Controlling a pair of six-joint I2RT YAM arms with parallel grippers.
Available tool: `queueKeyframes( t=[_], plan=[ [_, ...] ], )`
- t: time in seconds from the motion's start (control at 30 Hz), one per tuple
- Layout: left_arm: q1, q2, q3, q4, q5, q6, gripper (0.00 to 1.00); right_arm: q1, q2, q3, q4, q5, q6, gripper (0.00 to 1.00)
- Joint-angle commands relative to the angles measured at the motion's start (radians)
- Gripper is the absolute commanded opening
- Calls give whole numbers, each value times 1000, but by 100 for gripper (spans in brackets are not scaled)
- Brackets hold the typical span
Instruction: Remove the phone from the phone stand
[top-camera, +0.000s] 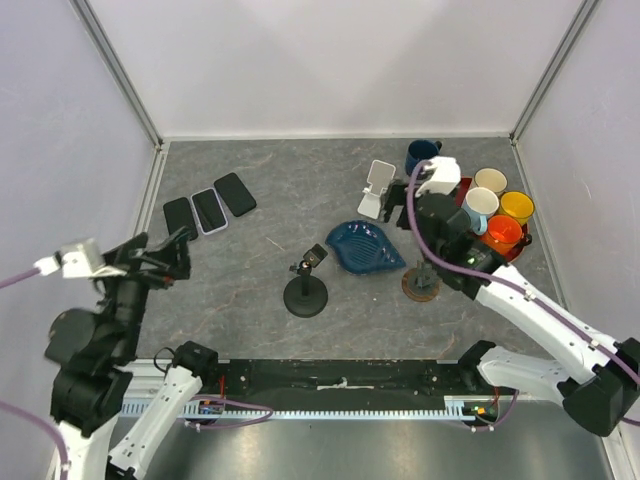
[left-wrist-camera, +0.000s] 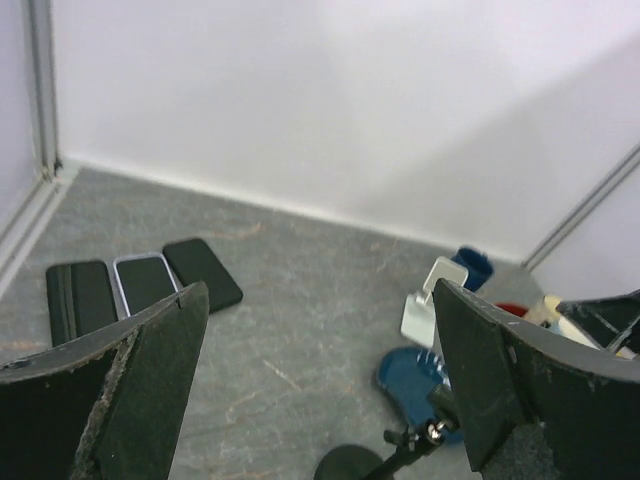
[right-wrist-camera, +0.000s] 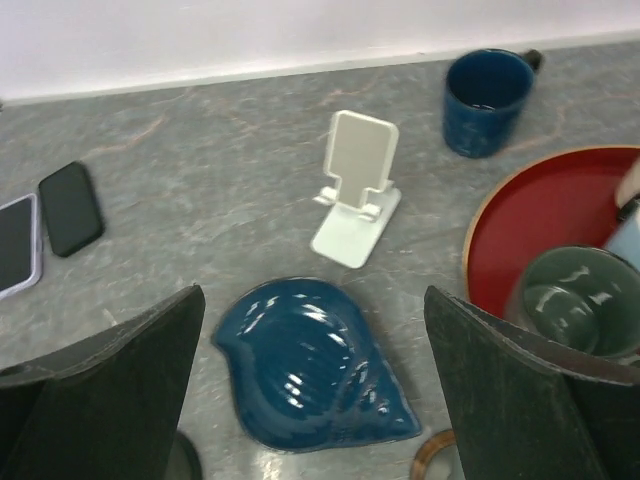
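The white phone stand (top-camera: 378, 188) stands at the back middle-right with nothing on it; it also shows in the right wrist view (right-wrist-camera: 357, 185) and the left wrist view (left-wrist-camera: 428, 305). Three phones (top-camera: 208, 210) lie flat side by side at the back left, also seen in the left wrist view (left-wrist-camera: 145, 280). My left gripper (top-camera: 168, 255) is open and empty, raised near the phones. My right gripper (top-camera: 425, 210) is open and empty, raised over the blue shell dish (right-wrist-camera: 310, 365), just short of the stand.
A black clamp stand on a round base (top-camera: 307, 290) stands mid-table. The blue shell dish (top-camera: 365, 247) lies beside it. A navy mug (top-camera: 422, 153) and a red tray (top-camera: 527, 238) with several cups are at the back right. A grey stand with a round brown base stands near the right arm.
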Motion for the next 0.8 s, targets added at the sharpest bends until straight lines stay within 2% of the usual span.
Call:
queueKeyframes(
  t=[0.0, 0.07, 0.17, 0.33, 0.57, 0.77],
  plan=[
    [-1, -85, 94, -14, -89, 76, 100, -196, -60, 63, -110, -170, 110, 98],
    [-1, -132, 119, -3, -113, 120, 100, -286, -100, 61, -146, -179, 100, 98],
    [-2, -179, 134, 38, -155, 194, 100, -355, -189, 75, -211, -120, 55, 98],
    [-2, -274, 120, 115, -227, 300, 100, -360, -379, 93, -265, 96, -31, 98],
    [-1, -361, 39, 260, -277, 361, 100, -360, -675, -1, -197, 209, -172, 98],
    [-1, -377, 2, 320, -245, 344, 100, -360, -779, -37, -183, 282, -240, 98]
  ],
)
